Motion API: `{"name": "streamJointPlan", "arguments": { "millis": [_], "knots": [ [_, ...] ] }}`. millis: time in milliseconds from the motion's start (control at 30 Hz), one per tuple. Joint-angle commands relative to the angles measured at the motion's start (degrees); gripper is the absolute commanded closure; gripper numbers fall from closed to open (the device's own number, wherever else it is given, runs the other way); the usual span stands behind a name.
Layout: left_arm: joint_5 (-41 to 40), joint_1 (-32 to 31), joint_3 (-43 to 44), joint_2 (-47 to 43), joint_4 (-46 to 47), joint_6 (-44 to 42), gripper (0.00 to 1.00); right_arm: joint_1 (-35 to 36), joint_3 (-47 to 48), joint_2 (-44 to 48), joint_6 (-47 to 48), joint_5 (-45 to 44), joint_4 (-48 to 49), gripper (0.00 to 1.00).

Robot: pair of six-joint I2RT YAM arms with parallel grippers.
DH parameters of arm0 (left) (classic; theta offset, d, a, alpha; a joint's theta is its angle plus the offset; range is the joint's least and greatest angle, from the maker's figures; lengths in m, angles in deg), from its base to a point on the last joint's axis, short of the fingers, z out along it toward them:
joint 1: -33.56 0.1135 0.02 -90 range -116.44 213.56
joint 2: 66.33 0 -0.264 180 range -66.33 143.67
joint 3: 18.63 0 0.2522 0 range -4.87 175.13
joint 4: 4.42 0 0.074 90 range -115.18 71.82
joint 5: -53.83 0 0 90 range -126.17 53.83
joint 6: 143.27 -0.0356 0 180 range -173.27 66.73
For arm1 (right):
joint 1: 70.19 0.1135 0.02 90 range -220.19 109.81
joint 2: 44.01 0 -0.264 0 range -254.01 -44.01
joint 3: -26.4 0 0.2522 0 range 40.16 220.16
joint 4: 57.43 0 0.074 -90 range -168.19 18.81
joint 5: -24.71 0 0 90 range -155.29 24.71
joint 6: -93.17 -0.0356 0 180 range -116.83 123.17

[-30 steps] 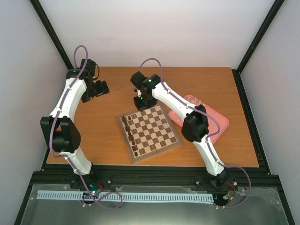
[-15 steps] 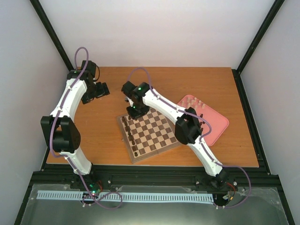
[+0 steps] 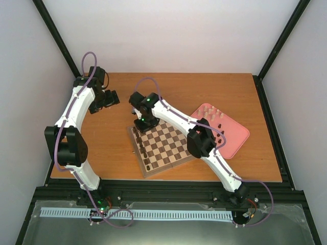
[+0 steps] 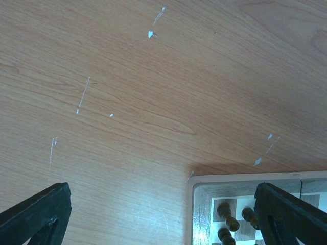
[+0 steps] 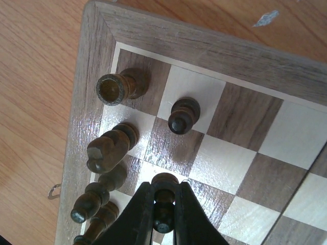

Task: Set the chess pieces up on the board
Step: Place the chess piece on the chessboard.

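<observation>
The board (image 3: 168, 145) lies at the middle of the table, with dark chess pieces (image 3: 140, 144) standing along its left edge. My right gripper (image 3: 141, 124) hangs over its far-left corner. In the right wrist view this gripper (image 5: 164, 196) is shut on a dark pawn (image 5: 164, 223), held upright low over a square in the second row. I cannot tell whether the pawn's base touches the board (image 5: 245, 56). A rook (image 5: 112, 89), another pawn (image 5: 181, 116) and a knight (image 5: 106, 149) stand close by. My left gripper (image 3: 110, 97) is open over bare table, left of the board's corner (image 4: 204, 204).
A pink tray (image 3: 234, 139) at the right of the board holds cream pieces (image 3: 209, 109) and a few dark ones (image 3: 218, 127). The right arm's forearm stretches across the board's far right part. Black frame posts stand at the table's corners.
The right arm has come lower and a little to the left over the board's far-left corner, carrying the dark pawn. More of the pink tray now shows. The left arm has stayed put.
</observation>
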Motion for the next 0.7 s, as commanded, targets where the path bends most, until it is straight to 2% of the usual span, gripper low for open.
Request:
{"name": "streamJointPlan", "arguments": {
  "millis": [0, 667],
  "knots": [
    [0.5, -0.4, 0.0, -1.4, 0.3, -0.2, 0.0, 0.6, 2.3, -1.8, 1.2, 1.6, 0.4, 0.97],
    [0.2, -0.4, 0.3, -1.1, 0.2, -0.3, 0.0, 0.5, 4.9, -4.3, 1.6, 1.3, -0.4, 0.97]
  ]
}}
